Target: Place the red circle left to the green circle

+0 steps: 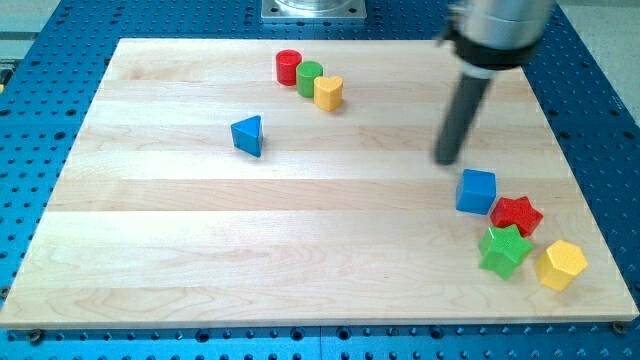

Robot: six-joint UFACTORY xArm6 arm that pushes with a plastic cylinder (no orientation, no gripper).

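Note:
The red circle (288,66) stands near the view's top, touching the left side of the green circle (309,76). A yellow heart block (328,92) touches the green circle on its lower right, so the three form a short diagonal row. My tip (447,159) is on the board far to the right of them, just above and left of a blue cube (476,191). It touches no block.
A blue triangle (247,134) lies left of centre. At the lower right sit a red star (516,214), a green star (503,250) and a yellow hexagon (560,264), near the wooden board's right edge (590,200).

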